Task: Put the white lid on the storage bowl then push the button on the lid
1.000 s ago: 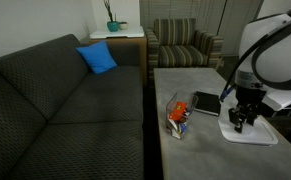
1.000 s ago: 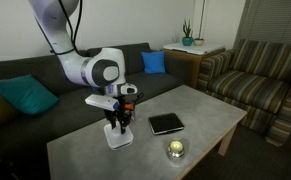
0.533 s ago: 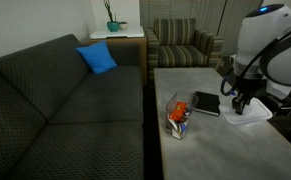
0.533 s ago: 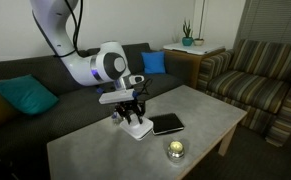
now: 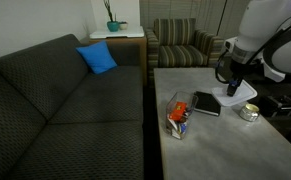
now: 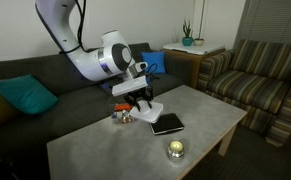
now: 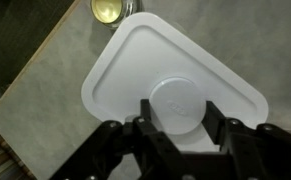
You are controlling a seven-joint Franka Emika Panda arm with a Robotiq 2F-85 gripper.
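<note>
On the grey table (image 5: 215,150), the storage bowl (image 5: 177,113) stands uncovered near one edge with its colourful contents showing, so I judge the first step not yet done. I hold the white lid (image 7: 135,70) roughly flat and clear of the tabletop, near the black book (image 6: 166,123). That height should let me carry it over the bowl's rim without snagging. The small silvery tin (image 7: 110,10) sits well apart from the bowl, out of my path. The gripper (image 7: 178,125) has its jaws about half closed, pinching the lid from both sides by its raised round centre, the button (image 7: 175,98).
</note>
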